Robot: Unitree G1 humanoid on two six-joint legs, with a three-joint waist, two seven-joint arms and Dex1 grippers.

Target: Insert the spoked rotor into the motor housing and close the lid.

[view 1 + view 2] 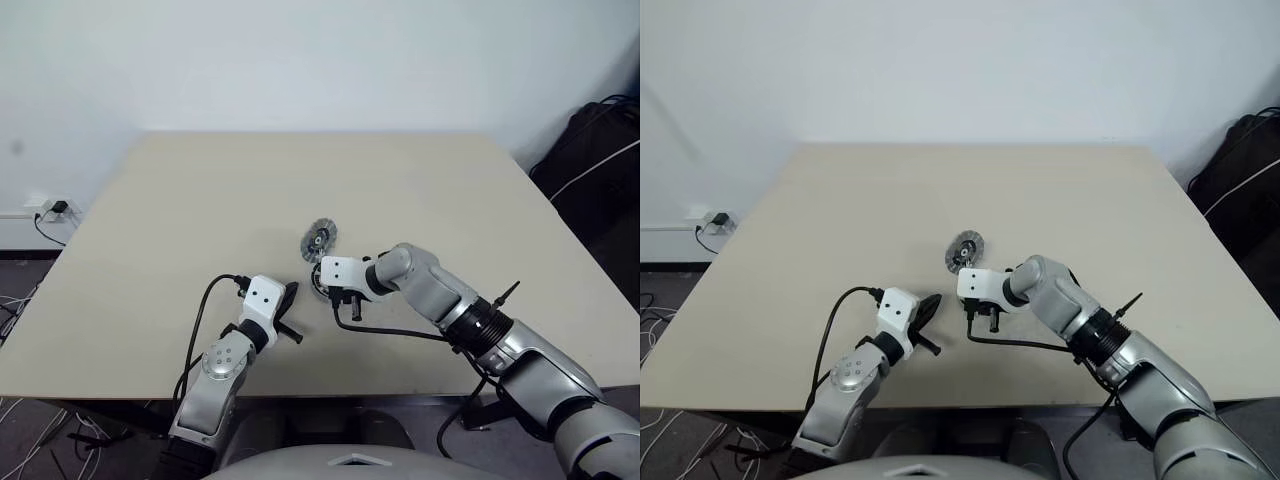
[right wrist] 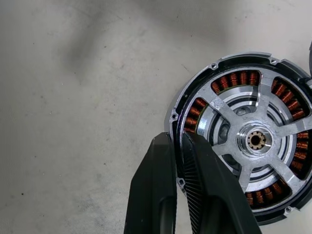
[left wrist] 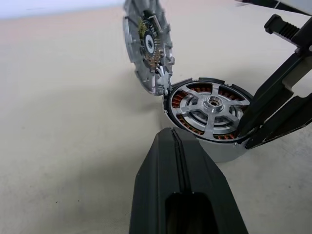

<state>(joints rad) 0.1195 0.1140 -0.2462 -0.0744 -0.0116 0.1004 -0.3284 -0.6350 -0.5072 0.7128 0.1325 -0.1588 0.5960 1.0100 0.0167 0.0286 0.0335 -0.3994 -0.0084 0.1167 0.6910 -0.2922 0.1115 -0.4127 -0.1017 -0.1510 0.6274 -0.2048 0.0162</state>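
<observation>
The motor housing [image 2: 235, 78] lies flat on the table, its copper windings showing. In it sits the spoked rotor [image 2: 255, 141], silver with a central hub. The lid [image 3: 147, 45] stands nearly upright at the housing's far edge, ribbed inner face showing; it appears as a small grey disc [image 1: 320, 238] in the left eye view. My right gripper [image 2: 178, 140] is shut on the housing's rim, one finger outside and one over the windings. My left gripper [image 3: 171, 132] is shut on nothing, a short way in front of the housing [image 3: 220, 148].
The beige table [image 1: 200, 200] stretches wide around the parts. A black bag [image 1: 600, 150] stands on the floor past the table's right edge. A wall socket with cables [image 1: 50, 210] is at the left. Black cables hang from both wrists.
</observation>
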